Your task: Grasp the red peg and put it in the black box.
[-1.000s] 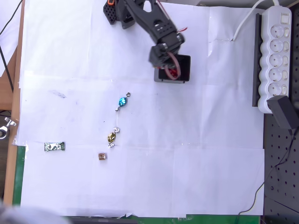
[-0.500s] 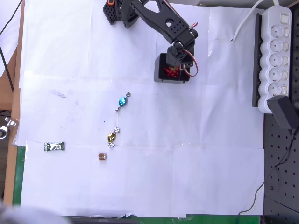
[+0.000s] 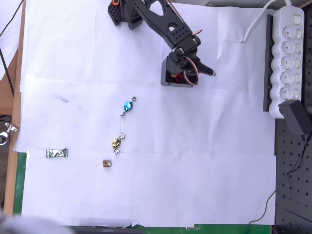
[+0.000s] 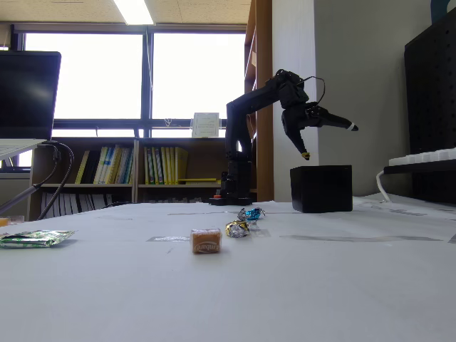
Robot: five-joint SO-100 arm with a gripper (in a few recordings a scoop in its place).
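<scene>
The black box [image 3: 165,77] stands on white paper near the arm's base and appears as a dark cube [image 4: 320,188] in the fixed view. Red pegs [image 3: 176,76] show inside it, partly hidden by the arm. My gripper [image 3: 202,78] hangs just above the box [image 4: 330,142] and is open wide. One finger points out to the right and the other points down toward the box's top, with nothing between them.
A blue candy [image 3: 127,106], a gold candy [image 3: 117,143], a small brown square candy [image 3: 107,163] and a green wrapper [image 3: 57,153] lie on the paper left of and below the box. A white power strip [image 3: 287,58] runs along the right edge.
The gripper shifted slightly over the box and opened wide. The red in the box stays put.
</scene>
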